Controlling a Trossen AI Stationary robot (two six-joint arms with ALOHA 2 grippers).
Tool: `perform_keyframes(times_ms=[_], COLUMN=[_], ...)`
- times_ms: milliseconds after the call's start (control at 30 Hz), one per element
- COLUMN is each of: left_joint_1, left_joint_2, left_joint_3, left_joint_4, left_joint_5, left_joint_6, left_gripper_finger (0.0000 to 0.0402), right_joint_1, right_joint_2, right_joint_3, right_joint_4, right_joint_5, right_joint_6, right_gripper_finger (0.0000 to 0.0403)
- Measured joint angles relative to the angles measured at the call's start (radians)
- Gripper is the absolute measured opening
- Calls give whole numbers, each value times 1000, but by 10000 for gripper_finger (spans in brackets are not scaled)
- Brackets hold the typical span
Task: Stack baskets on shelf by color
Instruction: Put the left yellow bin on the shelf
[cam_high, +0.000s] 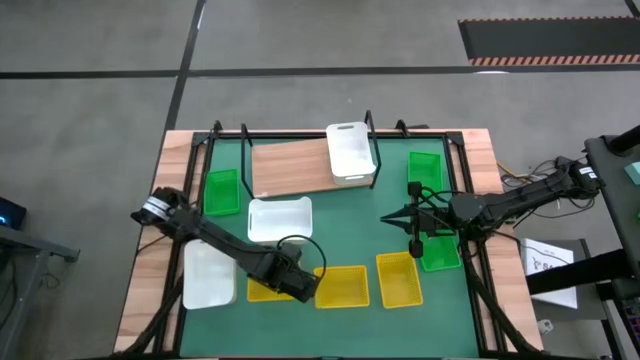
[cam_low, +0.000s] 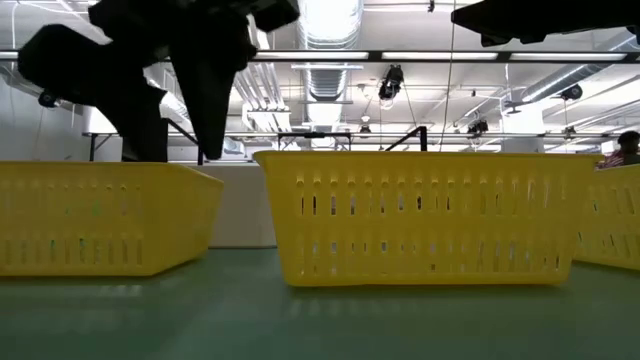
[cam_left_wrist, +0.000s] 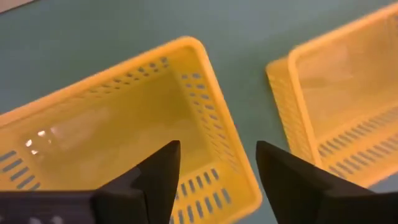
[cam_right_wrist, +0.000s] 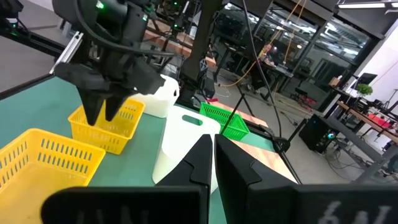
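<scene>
Three yellow baskets stand in a row at the mat's near edge: left (cam_high: 268, 290), middle (cam_high: 341, 286), right (cam_high: 398, 279). My left gripper (cam_high: 304, 283) hangs open over the left yellow basket (cam_left_wrist: 124, 137), one finger inside and one outside its short end wall (cam_left_wrist: 214, 146), touching nothing that I can see. My right gripper (cam_high: 415, 240) hovers shut above the mat, beside a green basket (cam_high: 440, 252). One white basket (cam_high: 351, 151) sits on the shelf (cam_high: 290, 168). Two more white baskets (cam_high: 280, 219) (cam_high: 210, 273) and two more green ones (cam_high: 221, 192) (cam_high: 427, 171) lie on the mat.
The shelf's board is bare to the left of the white basket. A narrow strip of green mat (cam_left_wrist: 255, 124) separates the left and middle yellow baskets (cam_left_wrist: 348, 93). The mat's centre (cam_high: 350, 225) holds nothing. Black frame bars run along the table's edges.
</scene>
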Motion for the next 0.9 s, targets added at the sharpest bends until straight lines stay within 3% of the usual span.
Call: perform_keyframes(times_ms=[667,900], left_joint_1=[12,12], left_joint_2=[6,6], left_joint_3=[-85,-91], left_joint_4=[80,96], left_joint_5=[-36,-39], left_joint_6=[-30,-29], left_gripper_finger=[195,136], right_joint_1=[0,0], right_joint_2=[1,1], right_joint_3=[0,0], right_joint_4=[-1,-4], right_joint_5=[0,1], right_joint_6=[0,0], right_gripper_finger=[11,11])
